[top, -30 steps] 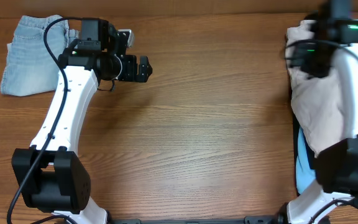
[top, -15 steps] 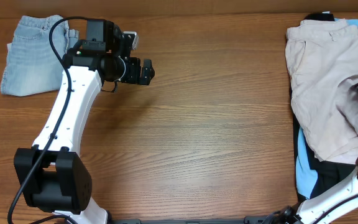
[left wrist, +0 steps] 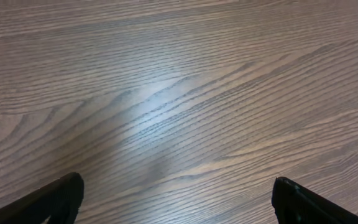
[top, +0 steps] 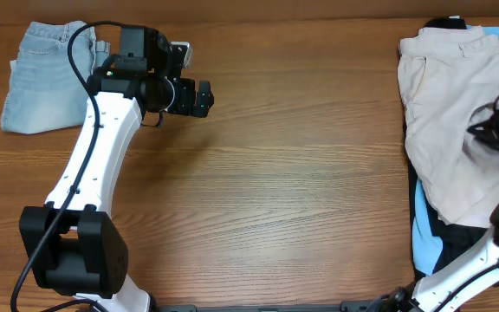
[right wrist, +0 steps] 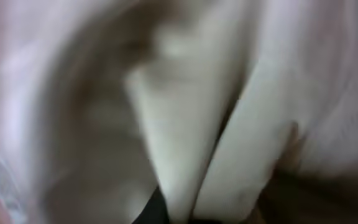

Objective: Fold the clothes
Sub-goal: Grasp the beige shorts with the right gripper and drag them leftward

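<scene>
A folded light-blue denim garment [top: 42,74] lies at the table's far left corner. At the right edge sits a heap of clothes with a crumpled beige garment [top: 449,104] on top. My right gripper [top: 489,132] is down on that beige cloth near its right side. The right wrist view is blurred and filled with beige garment [right wrist: 185,124] folds that bunch in at the right gripper [right wrist: 185,211], which is shut on them. My left gripper [top: 204,97] hovers open over bare wood; the left wrist view shows nothing between the left gripper's [left wrist: 179,190] fingers.
Under the beige garment lie a bright blue piece [top: 424,234] and a black piece [top: 457,236], hanging towards the front right. The wooden table [top: 293,191] stretches between the two arms. The left arm's white links cross the left side.
The right arm swung from the far end of the heap out to the right edge, then back onto the beige garment, and its jaws closed. The left gripper stayed still.
</scene>
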`<action>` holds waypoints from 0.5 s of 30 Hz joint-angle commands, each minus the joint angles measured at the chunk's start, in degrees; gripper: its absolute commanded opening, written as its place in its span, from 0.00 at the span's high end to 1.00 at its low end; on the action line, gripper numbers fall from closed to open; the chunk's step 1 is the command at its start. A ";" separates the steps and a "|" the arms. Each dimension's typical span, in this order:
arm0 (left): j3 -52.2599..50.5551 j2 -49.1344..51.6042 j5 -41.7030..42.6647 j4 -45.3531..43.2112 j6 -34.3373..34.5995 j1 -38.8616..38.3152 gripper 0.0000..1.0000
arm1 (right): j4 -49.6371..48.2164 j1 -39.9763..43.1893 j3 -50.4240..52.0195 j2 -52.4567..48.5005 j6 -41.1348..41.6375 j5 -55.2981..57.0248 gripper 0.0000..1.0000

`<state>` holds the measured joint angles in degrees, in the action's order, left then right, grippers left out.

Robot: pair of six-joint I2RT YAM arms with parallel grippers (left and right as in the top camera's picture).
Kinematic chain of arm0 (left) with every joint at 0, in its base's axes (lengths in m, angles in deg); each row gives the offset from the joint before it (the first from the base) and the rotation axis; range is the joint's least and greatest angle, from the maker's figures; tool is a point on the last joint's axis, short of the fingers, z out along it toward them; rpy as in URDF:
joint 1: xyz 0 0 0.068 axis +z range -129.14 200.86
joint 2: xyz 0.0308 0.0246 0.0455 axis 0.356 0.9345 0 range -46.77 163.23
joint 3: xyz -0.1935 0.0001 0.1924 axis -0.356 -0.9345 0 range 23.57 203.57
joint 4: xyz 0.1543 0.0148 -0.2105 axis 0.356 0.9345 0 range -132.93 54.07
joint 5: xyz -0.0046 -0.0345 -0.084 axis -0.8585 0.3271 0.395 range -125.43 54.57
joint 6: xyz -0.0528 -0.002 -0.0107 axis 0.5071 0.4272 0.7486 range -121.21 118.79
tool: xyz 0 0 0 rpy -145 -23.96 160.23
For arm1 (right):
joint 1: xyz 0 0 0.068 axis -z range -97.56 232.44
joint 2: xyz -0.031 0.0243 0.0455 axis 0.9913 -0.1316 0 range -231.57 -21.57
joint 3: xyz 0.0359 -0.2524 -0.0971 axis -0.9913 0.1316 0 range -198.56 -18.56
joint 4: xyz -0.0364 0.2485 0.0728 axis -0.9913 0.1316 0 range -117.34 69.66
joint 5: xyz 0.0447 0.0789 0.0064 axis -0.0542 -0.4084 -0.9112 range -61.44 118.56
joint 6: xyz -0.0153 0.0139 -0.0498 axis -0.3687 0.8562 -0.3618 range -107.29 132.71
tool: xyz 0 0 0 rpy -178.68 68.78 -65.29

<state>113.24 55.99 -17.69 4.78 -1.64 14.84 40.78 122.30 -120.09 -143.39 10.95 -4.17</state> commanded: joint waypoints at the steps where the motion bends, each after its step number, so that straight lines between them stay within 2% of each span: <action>1: 1.36 0.72 -0.17 -0.44 -0.70 -0.31 0.02 | 3.30 -9.92 -0.59 14.51 -3.26 -3.32 0.96; 4: 1.38 0.70 -0.17 -0.28 -0.70 -0.31 0.01 | 5.53 -18.38 -0.59 20.37 -3.19 -1.90 0.96; 6: 1.38 0.70 -0.17 -0.26 -0.70 -0.31 0.01 | 8.33 -28.68 -0.59 23.85 -2.58 0.72 0.96; 7: 1.38 0.70 -0.20 -0.26 -0.70 -0.26 0.01 | 9.14 -32.00 -0.59 24.28 -2.54 0.70 0.96; 8: 1.38 0.70 -0.35 -0.28 -0.70 0.09 0.01 | 10.49 -39.06 -0.59 24.50 -2.38 0.70 0.96; 11: 1.38 0.61 -0.33 -0.31 -0.70 1.66 0.01 | 10.56 -50.36 -0.59 24.50 -0.55 0.74 0.96; 15: 2.47 0.61 -0.09 0.90 -0.68 5.35 0.02 | 8.55 -60.30 -0.98 24.65 2.08 0.70 0.95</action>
<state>113.30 55.99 -17.67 4.93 -1.62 16.74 50.02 66.47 -120.31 -119.85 10.97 -2.59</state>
